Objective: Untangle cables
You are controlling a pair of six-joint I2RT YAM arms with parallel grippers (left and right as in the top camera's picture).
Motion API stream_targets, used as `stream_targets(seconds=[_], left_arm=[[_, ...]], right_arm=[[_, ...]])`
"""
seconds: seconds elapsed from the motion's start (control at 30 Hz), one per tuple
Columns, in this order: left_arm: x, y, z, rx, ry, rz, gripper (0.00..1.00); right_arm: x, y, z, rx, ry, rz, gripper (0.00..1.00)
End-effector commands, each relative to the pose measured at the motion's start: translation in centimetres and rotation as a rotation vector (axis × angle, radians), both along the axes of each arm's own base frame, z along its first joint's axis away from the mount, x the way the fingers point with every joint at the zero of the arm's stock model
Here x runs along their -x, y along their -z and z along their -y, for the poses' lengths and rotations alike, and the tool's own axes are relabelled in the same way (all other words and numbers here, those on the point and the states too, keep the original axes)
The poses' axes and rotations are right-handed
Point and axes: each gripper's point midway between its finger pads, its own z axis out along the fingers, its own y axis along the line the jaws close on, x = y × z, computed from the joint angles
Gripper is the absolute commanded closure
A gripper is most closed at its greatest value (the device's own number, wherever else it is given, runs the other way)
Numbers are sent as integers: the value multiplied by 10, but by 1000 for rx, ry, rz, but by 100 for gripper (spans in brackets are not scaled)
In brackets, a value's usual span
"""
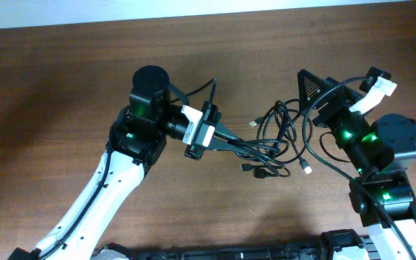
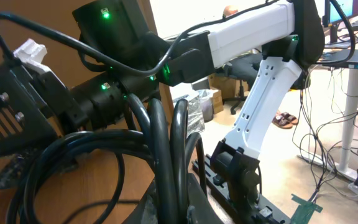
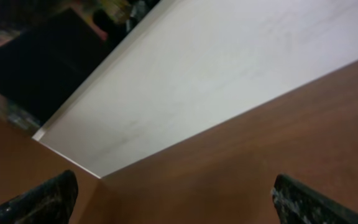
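My left tool (image 1: 260, 150) is closed on black cords at the left edge of the cables (image 1: 280, 133). In its own wrist view, the cords rise out of the tool in thick loops right against the lens. I can make out about four strands side by side there. I can't tell how many separate cables that is, because they cross and hide each other.

The cables hang in one loose tangle from my left tool, above the brown wooden bench (image 1: 63, 87), between my two arms. From overhead I count four small plug ends poking out of it:
- one on the far-left side of the tangle (image 1: 253, 124)
- two on the near-left side (image 1: 245, 167)
- one light-tipped plug on the near-right side (image 1: 308, 170)

There may be more, but the loops are too thin and too overlapped to be sure.

My right tool (image 3: 179, 200) is at the far-right side of the tangle, and it is spread wide with nothing in it. Its two dark fingertips (image 3: 45, 198) sit at opposite corners of its wrist view. Between them I see only bare bench and, beyond the bench edge, a white panel (image 3: 197, 81).

Past the tangle, my left wrist camera shows the right arm's white link (image 2: 253, 31). Farther off it shows a room with a desk (image 2: 353, 56).
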Motion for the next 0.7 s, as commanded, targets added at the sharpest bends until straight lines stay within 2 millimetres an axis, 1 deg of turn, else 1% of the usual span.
stream_targets(seconds=[0.0, 0.17, 0.23, 0.47, 0.53, 0.67], left_arm=[[-10, -3, 2, 1, -59, 22, 100], [-35, 3, 5, -28, -203, 18, 100], [-42, 5, 5, -39, -239, 11, 100], [-43, 5, 5, -35, -246, 32, 100], [-43, 5, 5, -34, -246, 32, 100], [-42, 5, 5, -30, -239, 42, 100]], right_arm=[[1, -2, 5, 1, 29, -3, 1], [8, -5, 1, 142, -11, 48, 1], [14, -10, -1, 178, -31, 79, 1], [38, -34, -16, 185, -119, 182, 1], [44, -38, -22, 181, -160, 198, 1], [46, -39, -25, 180, -179, 206, 1]])
